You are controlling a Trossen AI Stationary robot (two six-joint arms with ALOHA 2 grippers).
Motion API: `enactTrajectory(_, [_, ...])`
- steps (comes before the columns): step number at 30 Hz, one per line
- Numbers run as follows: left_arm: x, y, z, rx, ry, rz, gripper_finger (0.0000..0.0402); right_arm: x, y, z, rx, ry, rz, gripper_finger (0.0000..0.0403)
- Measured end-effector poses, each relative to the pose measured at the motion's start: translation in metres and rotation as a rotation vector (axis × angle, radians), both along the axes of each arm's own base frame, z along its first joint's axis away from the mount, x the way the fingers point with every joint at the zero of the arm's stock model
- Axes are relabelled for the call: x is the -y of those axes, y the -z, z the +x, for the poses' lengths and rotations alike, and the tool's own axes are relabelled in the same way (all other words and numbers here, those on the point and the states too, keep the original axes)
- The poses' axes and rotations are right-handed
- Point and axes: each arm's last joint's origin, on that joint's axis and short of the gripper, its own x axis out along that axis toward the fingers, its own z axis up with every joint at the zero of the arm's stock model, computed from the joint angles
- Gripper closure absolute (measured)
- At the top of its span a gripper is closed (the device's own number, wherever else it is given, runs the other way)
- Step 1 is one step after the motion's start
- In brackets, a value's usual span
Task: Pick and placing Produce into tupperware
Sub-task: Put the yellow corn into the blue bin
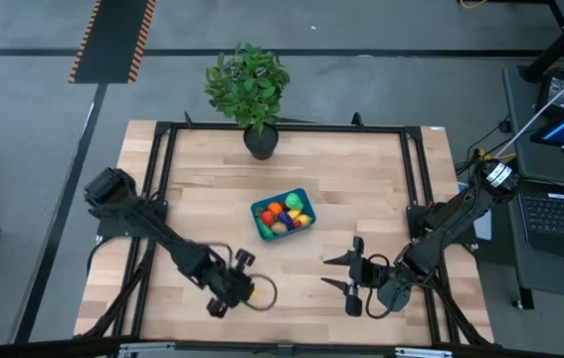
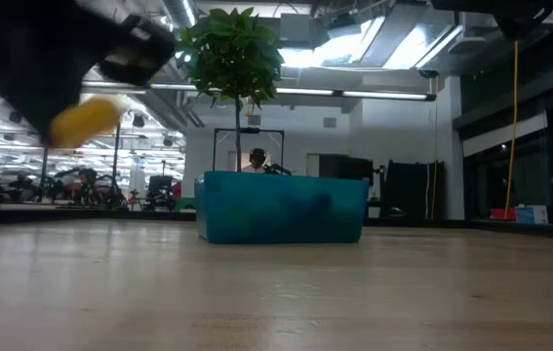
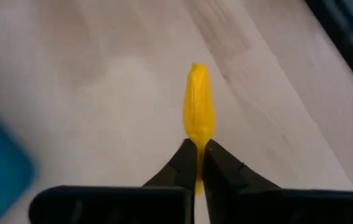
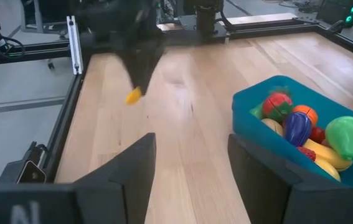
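Near the table's [image 1: 361,169] front-left edge, left gripper [image 1: 242,290] clamps yellow toy [image 3: 198,106] only at its tip; it may slip out before reaching the teal tupperware [image 1: 260,213]; right gripper [image 1: 346,273] waits, jaws apart.

Table [image 1: 361,189] looked like pale wood w/ visible grain, smooth, satin sheen in low view; black matt frame rails [image 1: 282,127] ran along its edges, prob. metal. Tupperware [image 1: 262,212] near table centre looked like teal-blue plastic, smooth, semi-matt walls, & the produce [image 4: 307,130] inside looked like glossy moulded plastic (red, orange, purple, green, yellow); yellow piece [image 3: 198,106] pinched in left gripper [image 3: 199,149] near front edge had smooth, slightly waxy plastic look. Gripper fingers on both arms, incl. right gripper [image 4: 192,162], looked like dark matt plastic; potted plant [image 1: 249,82] at back edge had matt green leaves in dark, dull pot.
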Motion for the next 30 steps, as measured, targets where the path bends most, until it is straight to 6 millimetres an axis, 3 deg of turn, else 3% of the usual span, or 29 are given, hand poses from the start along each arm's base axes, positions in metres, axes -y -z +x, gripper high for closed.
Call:
enactTrajectory(3, [-0.015, -0.016, -0.009, 0.097, -0.04, -0.021, 0.039, 0.0, 0.0, 0.0, 0.0, 0.0, 0.003, 0.0201])
enactTrajectory(8, [-0.04, -0.024, -0.034, 0.277, -0.062, -0.146, 0.0398, -0.001, 0.0, 0.0, -0.011, -0.027, 0.017, 0.0201])
enactTrajectory(15, [-0.066, -0.025, -0.074, 0.568, -0.048, -0.318, 0.0397, -0.001, 0.0, 0.0, -0.012, -0.028, 0.016, 0.0201])
enactTrajectory(24, [-0.09, 0.001, -0.114, 0.791, -0.009, -0.467, 0.0398, -0.001, 0.001, 0.0, -0.012, -0.026, 0.015, 0.0201])
enactTrajectory(30, [-0.097, 0.015, -0.124, 0.845, -0.074, -0.516, 0.0395, 0.0, 0.001, 0.001, -0.012, -0.023, 0.013, 0.0201])
